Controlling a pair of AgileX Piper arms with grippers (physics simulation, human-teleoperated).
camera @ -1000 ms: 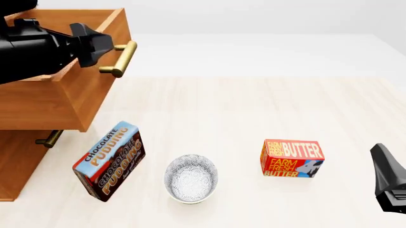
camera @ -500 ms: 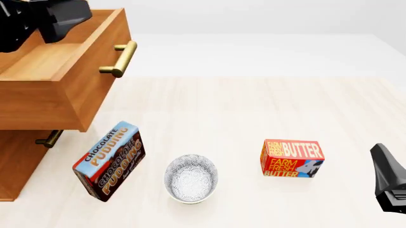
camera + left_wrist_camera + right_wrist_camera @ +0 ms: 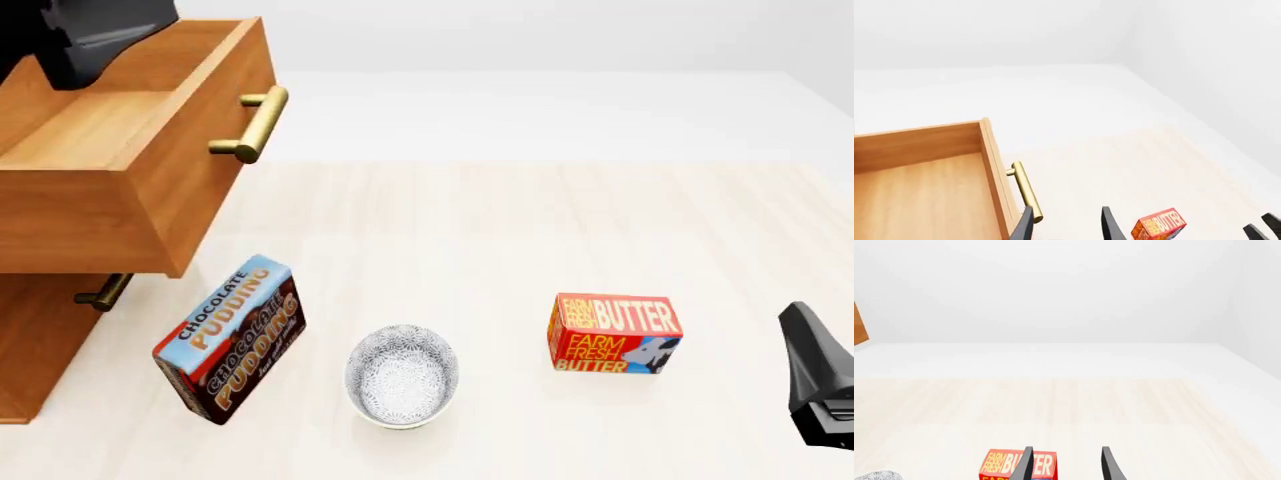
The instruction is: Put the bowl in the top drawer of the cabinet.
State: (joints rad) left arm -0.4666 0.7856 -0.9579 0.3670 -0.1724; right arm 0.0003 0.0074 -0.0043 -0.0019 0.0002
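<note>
The speckled white bowl stands upright on the table near the front edge, between a pudding box and a butter box. The cabinet is at the left, and its top drawer is pulled out, open and holding nothing, its brass handle facing right. My left gripper hangs high above the drawer's handle end, open with nothing in it. Only the left arm's black body shows in the front view's top left corner. My right gripper is open low at the right, pointing at the butter box. A sliver of the bowl shows in the right wrist view.
A chocolate pudding box stands left of the bowl, close to the cabinet. The red butter box lies right of the bowl. The lower drawer's brass handle sticks out under the open drawer. My right gripper sits at the table's right front.
My left arm has pulled up and back from beside the drawer handle into the top left corner. The drawer stays open. The right arm and the bowl have not moved.
</note>
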